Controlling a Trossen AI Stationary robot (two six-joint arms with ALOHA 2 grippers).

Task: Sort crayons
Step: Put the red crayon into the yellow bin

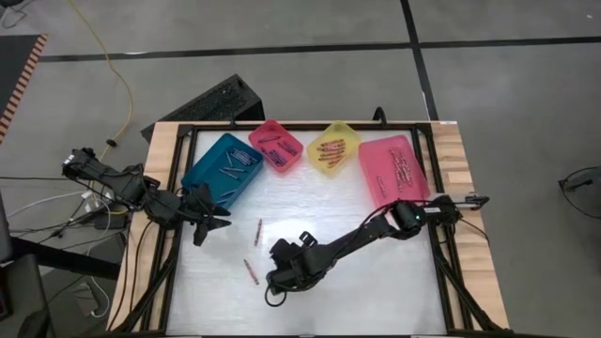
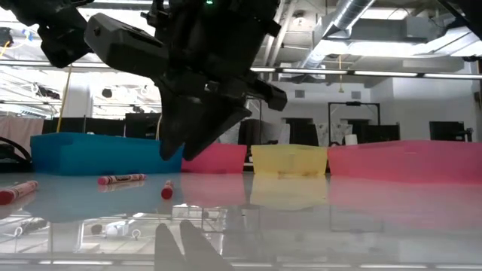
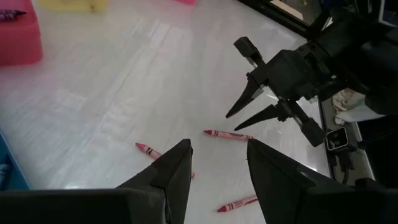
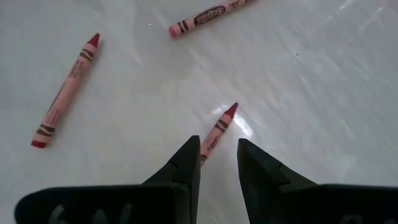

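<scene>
Loose crayons [image 4: 62, 93]: three red, paper-wrapped, lying flat, apart, near the table's middle, toward its left.
Sorted crayons [image 1: 333, 146]: heaped in the bins along the far edge.

A lab or industrial workspace: exposed ducts [image 2: 354, 15] and pipes overhead, grey concrete floor [image 1: 310, 23] with black tape lines, cables [image 1: 108, 66] trailing beside the framed table [image 1: 451, 150].

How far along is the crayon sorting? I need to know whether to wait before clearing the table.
Mostly done: crayons already lie in the teal bin, small pink bin, yellow bin and large pink bin. In hand: the right gripper is open, hovering above one red crayon on the table, not yet gripping it. Left: two more loose crayons nearby. The left gripper waits beside the teal bin.
</scene>
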